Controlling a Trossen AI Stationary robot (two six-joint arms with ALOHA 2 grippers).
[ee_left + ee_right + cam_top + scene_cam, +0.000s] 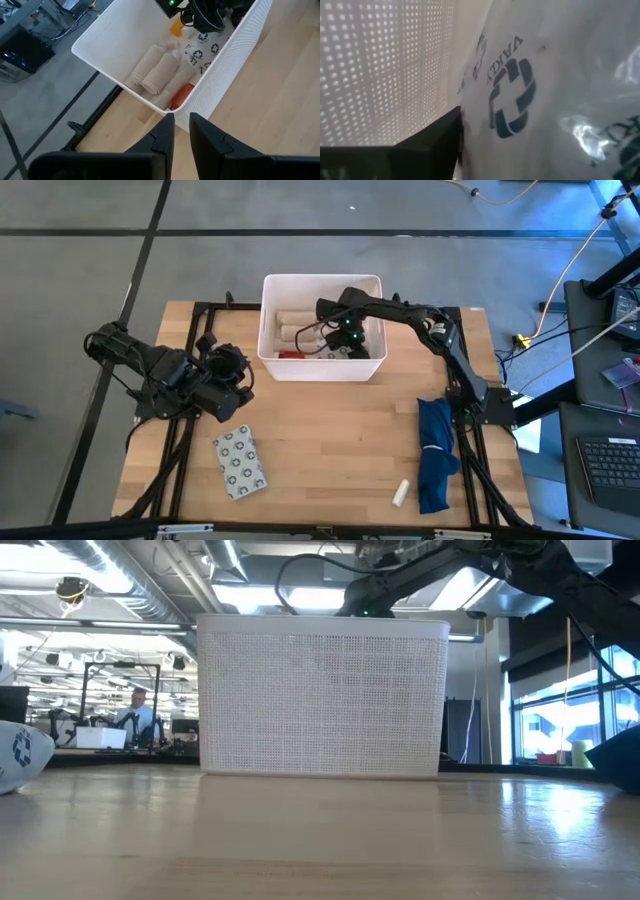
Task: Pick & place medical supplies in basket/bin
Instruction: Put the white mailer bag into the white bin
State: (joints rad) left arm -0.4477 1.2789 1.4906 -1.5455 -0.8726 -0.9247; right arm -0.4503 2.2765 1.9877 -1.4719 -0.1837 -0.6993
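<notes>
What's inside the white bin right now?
The white bin holds beige rolls, an orange item and a ring-patterned packet. The right gripper hides whatever lies beneath it.

a long dark-blue cloth (435, 452) lies crumpled at the lower right of the high view on the wooden table (330, 450). a seated person (137, 712) shows far back at the low view's left.

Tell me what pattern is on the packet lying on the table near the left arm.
Dark ring-shaped marks on pale grey; the packet shows best in the high view.
</notes>
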